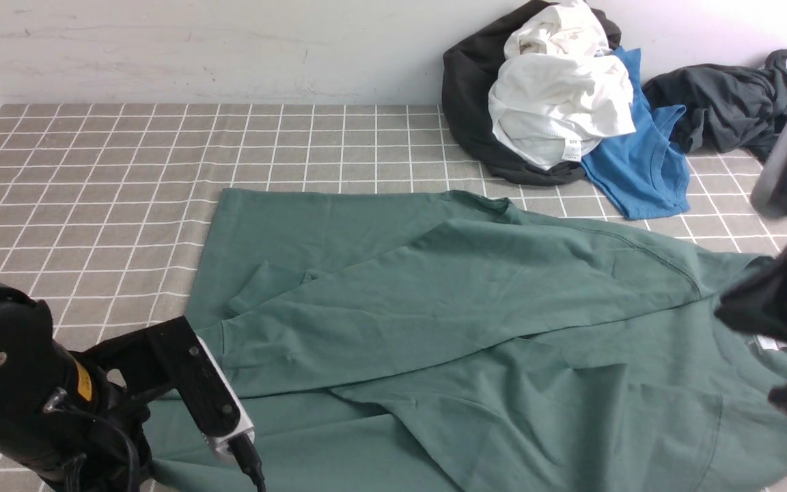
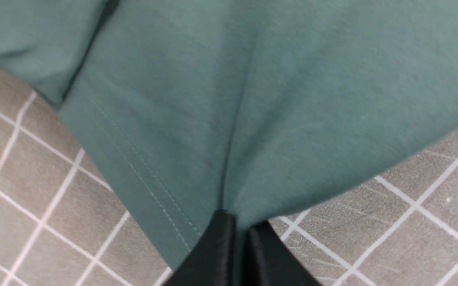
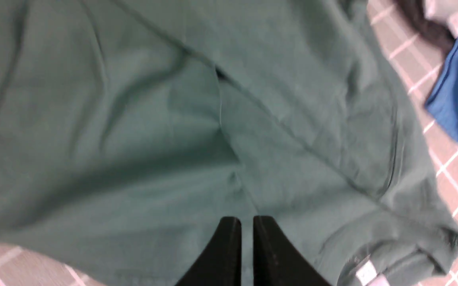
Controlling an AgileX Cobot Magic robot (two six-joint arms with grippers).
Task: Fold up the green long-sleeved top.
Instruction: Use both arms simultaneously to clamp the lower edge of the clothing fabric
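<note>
A: Green top (image 1: 434, 294) where?
B: Flat on counter (image 1: 93, 171), sleeve folded across. Left end effector (image 2: 239, 226) clamps hem; right end effector (image 3: 243, 226) nearly closed, grip unclear. Lift evenly, keep hem taut w/o dragging.
</note>
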